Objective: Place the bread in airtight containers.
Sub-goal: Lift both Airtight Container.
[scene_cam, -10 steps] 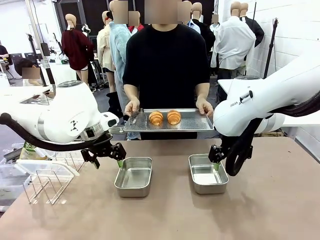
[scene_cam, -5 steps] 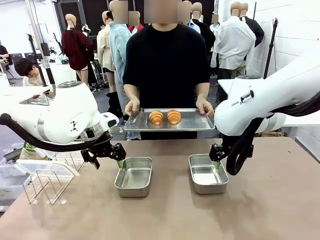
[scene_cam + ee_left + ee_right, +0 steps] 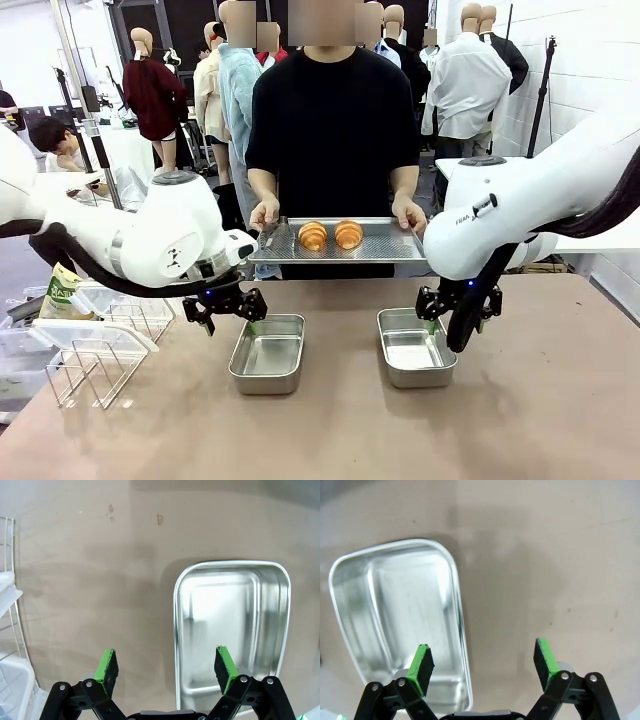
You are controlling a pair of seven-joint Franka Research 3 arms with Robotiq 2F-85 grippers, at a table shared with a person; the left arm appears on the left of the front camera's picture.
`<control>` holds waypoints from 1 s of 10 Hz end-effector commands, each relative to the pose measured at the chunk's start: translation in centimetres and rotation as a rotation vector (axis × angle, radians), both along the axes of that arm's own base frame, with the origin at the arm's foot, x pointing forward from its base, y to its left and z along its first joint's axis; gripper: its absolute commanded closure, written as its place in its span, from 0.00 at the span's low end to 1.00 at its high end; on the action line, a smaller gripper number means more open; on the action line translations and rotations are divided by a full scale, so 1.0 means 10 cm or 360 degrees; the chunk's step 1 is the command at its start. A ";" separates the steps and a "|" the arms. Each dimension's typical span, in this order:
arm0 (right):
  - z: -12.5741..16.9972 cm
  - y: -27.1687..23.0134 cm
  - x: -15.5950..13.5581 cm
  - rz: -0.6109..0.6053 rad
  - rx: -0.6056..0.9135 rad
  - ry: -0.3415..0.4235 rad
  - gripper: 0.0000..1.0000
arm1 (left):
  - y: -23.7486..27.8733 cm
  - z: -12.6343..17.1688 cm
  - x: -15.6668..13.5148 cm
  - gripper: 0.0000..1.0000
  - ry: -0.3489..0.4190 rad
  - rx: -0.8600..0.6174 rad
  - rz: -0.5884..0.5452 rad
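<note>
Across the far edge of the brown table (image 3: 340,430) a person stands holding a flat steel tray (image 3: 390,248) level in both hands (image 3: 265,213), and that tray is where the bread now is. Two golden rolls lie on it side by side, one toward the robot's left (image 3: 312,236) and one toward its right (image 3: 348,234), close together but seemingly not touching.

Below them, on the table, sit the two open tins with nothing in them. The left tin (image 3: 268,352) lies under the left gripper (image 3: 235,325) and the right tin (image 3: 415,347) under the right gripper (image 3: 445,318).

Both claws are spread as wide as they go and hold nothing. From each wrist, one green pad hangs over its tin (image 3: 230,630) (image 3: 395,620) and the other over bare table.

The step in hand looks like a reach down toward the tins; the bread has not yet been touched. To take the bread well, each arm should probably take the roll on its own side, so the two do not cross. It should rise clear of the tray's raised rim before coming down over the crust. The person's fingers curl over the tray ends, so it should keep toward the middle. The narrow gap between the rolls leaves little room for an inner finger (gripping end to end may suit better). A soft closure matters, since such a crust likely dents or flakes.
</note>
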State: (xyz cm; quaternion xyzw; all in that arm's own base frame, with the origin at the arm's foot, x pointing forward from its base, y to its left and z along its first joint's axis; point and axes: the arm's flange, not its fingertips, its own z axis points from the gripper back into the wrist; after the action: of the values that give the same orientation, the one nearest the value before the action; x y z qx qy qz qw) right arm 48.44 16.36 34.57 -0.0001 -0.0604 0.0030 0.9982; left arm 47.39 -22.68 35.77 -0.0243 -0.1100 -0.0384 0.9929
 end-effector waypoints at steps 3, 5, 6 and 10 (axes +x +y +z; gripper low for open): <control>-0.20 0.11 0.16 -0.0079 -0.0062 -0.0026 0.00 | -0.26 -0.15 0.07 0.00 -0.0005 0.0118 0.0034; -0.32 0.10 0.19 -0.0095 -0.0053 -0.0018 0.00 | -0.22 -0.30 0.08 0.00 0.0017 0.0152 0.0047; -0.36 0.10 0.21 -0.0100 -0.0047 -0.0022 0.00 | -0.20 -0.37 0.10 0.00 0.0001 0.0148 0.0057; -0.41 0.10 0.18 -0.0066 -0.0022 -0.0028 0.18 | -0.12 -0.38 0.08 0.17 -0.0008 0.0042 0.0064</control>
State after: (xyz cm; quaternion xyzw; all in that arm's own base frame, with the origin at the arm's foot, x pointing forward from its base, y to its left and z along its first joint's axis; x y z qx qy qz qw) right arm 50.08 17.10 30.78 -0.0041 -0.0607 -0.0120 0.9981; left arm 48.57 -23.66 31.97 -0.0008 -0.1029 -0.0318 0.9942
